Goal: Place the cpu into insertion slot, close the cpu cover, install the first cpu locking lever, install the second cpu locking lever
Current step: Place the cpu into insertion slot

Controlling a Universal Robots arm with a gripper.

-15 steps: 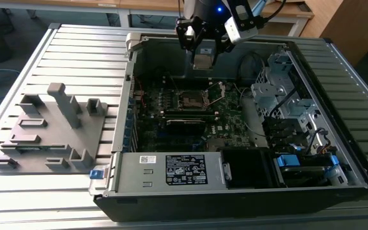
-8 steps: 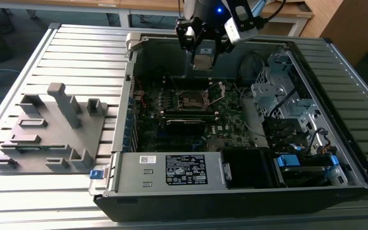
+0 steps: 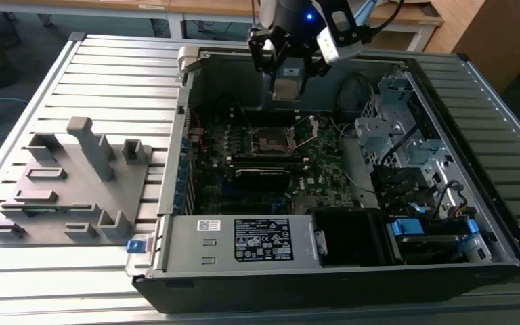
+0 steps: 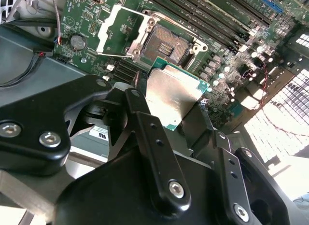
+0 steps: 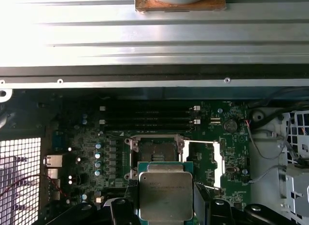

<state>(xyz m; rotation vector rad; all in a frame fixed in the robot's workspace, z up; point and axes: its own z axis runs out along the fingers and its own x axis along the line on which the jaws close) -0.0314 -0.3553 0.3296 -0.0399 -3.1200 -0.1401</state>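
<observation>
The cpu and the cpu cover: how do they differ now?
The cpu is a solid plate; the cpu cover is an open frame. The cpu is held in the gripper; the cpu cover stands swung open beside the insertion slot. Both are square and silvery.

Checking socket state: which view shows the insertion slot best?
The second wrist view: the insertion slot lies close and bare, the cpu cover swung open. In the first wrist view the held cpu overlaps it; the exterior view shows it far off.

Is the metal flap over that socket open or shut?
Open: the cpu cover is swung aside, leaving the insertion slot bare.
</observation>
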